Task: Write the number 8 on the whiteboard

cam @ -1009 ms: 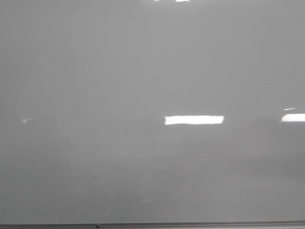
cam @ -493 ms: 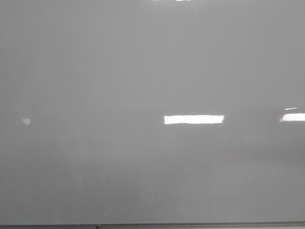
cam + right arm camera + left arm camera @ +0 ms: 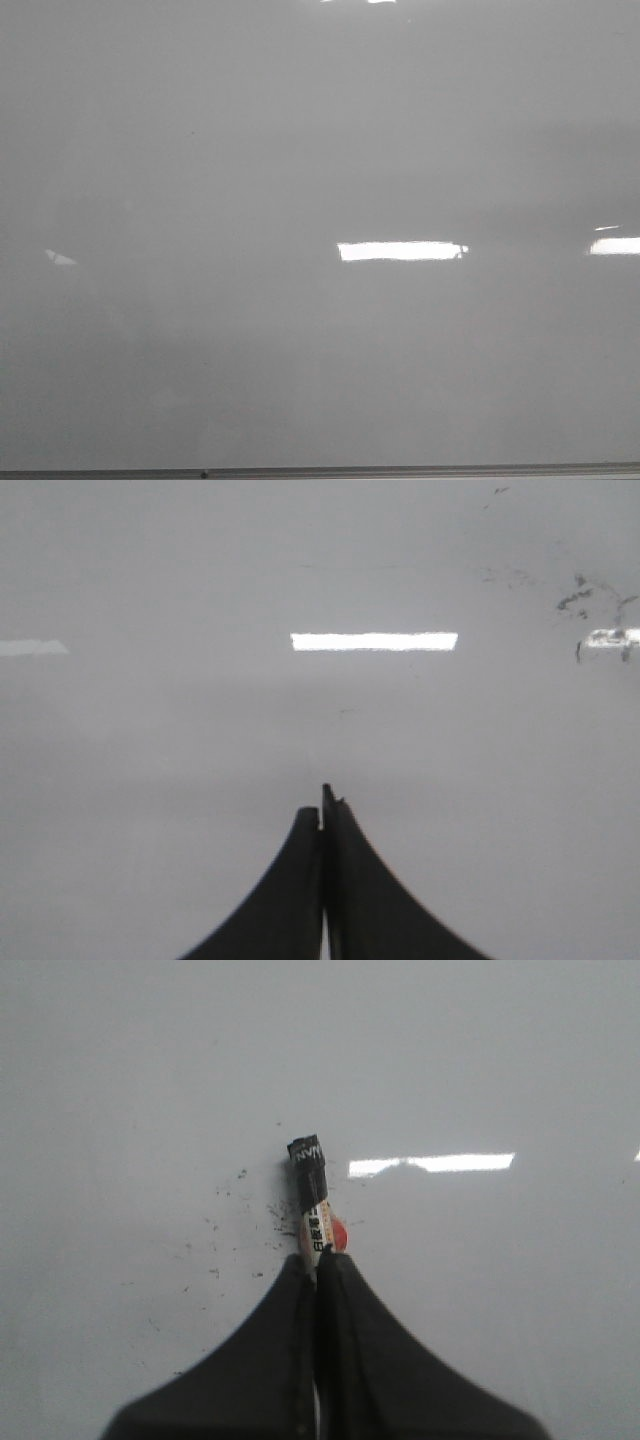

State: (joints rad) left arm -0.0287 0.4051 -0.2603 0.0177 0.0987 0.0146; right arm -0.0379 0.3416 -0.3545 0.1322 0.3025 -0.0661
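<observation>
Left wrist view shows my left gripper [image 3: 318,1256] clamped on a black marker [image 3: 313,1192], whose long axis runs straight out from the fingertips toward the whiteboard [image 3: 520,1290], capped end forward as far as I can tell. No number 8 is drawn yet (only stray dark specks [image 3: 215,1250] near the tip). My right gripper [image 3: 322,810] is pressed together on nothing. So the writing should fall to the left arm.

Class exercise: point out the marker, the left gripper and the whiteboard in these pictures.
marker [image 3: 312,1192], left wrist view, on its black end.
left gripper [image 3: 318,1260], left wrist view, between its fingertips.
whiteboard [image 3: 300,150], front view, on its bare grey surface.
</observation>
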